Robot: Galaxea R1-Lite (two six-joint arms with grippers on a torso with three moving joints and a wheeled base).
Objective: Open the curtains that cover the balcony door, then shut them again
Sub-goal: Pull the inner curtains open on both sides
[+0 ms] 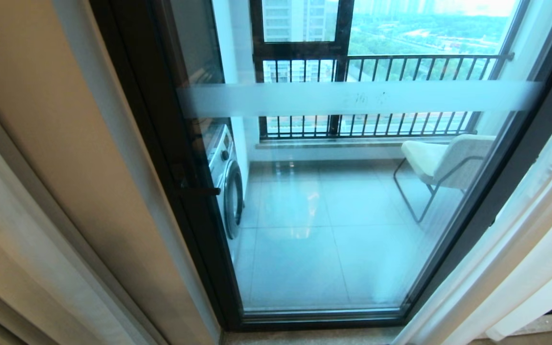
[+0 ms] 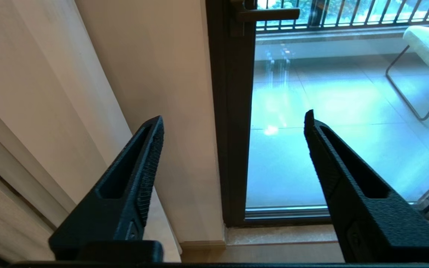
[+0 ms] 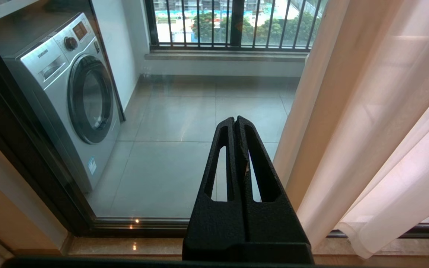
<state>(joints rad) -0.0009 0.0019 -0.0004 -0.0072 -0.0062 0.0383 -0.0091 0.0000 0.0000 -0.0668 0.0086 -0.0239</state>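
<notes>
The curtains [image 1: 520,249] hung bunched at the right edge of the uncovered balcony door [image 1: 333,215], while the left pincer [image 2: 233,126] gaped wide and empty and the right pincer [image 3: 235,121] was pressed closed, holding nothing.

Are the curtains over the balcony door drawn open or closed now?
Open. The curtains are bunched at the sides, and the balcony door glass is uncovered, showing the washing machine and chair beyond.

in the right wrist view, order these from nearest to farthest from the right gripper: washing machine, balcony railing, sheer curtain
1. sheer curtain, bunched close beside the shut right gripper.
2. washing machine, behind the glass on the other side.
3. balcony railing, at the far end of the balcony floor.
</notes>
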